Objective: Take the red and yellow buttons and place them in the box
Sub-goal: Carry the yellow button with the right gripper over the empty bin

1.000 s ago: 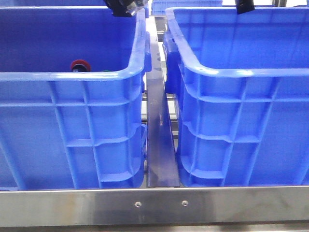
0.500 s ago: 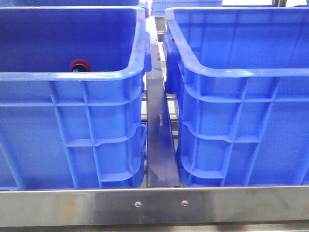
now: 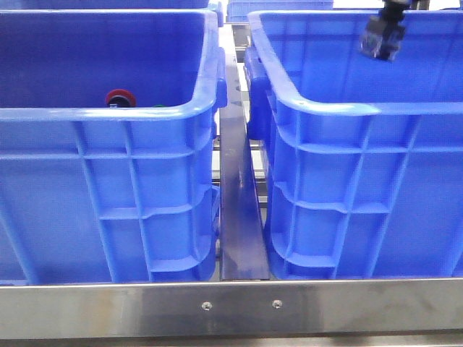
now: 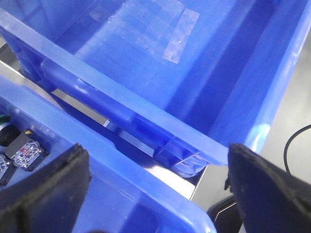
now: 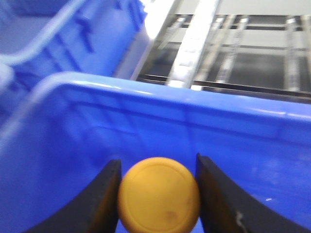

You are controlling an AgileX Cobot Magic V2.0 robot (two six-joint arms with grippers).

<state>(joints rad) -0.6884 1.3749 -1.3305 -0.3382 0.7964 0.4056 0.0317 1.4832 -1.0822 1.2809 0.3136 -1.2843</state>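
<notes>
- Your round yellow-capped push button [image 5: 159, 193] sits clamped between the right pincer's [image 5: 158, 194] fingers, above the right bright-blue ribbed plastic crate [image 3: 347, 108].
- You're at the drop step: lower, then release inside.
- The red-capped button [image 3: 120, 97] waits in the left twin blue crate [image 3: 108, 116].
- Your left pincer [image 4: 155, 194] is spread wide, empty.

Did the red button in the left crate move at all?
No. In the front view the red button sits at the same spot behind the left crate's near rim as before, beside the green piece.
</notes>
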